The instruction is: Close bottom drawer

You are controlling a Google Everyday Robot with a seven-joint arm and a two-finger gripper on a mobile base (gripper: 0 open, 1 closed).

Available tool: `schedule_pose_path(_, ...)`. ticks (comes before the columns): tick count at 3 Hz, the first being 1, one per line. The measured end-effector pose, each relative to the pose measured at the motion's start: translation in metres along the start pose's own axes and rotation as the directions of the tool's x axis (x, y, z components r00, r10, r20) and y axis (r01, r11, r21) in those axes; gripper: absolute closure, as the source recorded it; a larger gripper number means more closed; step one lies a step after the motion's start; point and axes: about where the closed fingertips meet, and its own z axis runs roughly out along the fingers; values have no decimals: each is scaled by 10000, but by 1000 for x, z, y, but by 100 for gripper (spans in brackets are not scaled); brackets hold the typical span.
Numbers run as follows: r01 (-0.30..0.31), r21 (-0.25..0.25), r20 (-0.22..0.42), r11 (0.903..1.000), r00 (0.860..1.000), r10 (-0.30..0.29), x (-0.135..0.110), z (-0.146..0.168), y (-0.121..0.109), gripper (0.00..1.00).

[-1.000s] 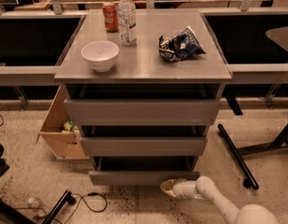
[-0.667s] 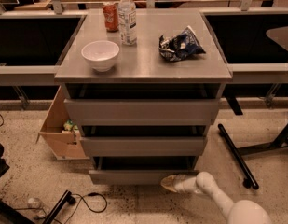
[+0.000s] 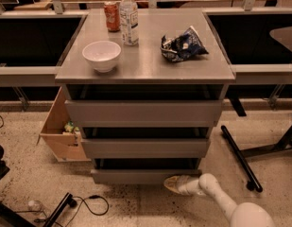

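The bottom drawer (image 3: pixel 145 176) is the lowest of three grey drawers in the cabinet, with a plain flat front. Its front stands about in line with the middle drawer (image 3: pixel 145 148) above it, with a dark gap over it. My gripper (image 3: pixel 173 184) is at the end of the white arm (image 3: pixel 216 197) coming from the lower right. It sits low by the floor, at the right part of the bottom drawer's front, touching or nearly touching it.
On the cabinet top (image 3: pixel 145 67) stand a white bowl (image 3: pixel 102 55), a clear bottle (image 3: pixel 129 18), a red can (image 3: pixel 111 16) and a dark chip bag (image 3: pixel 182 45). A cardboard box (image 3: pixel 60 131) sits left of the cabinet. Chair legs (image 3: pixel 240 155) lie right; cables (image 3: pixel 84 205) lower left.
The bottom drawer's front has moved back toward the cabinet. My gripper and arm have followed it inward.
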Motion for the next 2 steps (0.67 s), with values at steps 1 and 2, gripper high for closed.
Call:
schedule_pose_path(1,0,0,0,10000,10000,0,0,0,0,58)
schedule_pose_path(2,0,-1,0,10000,10000,0,0,0,0,34)
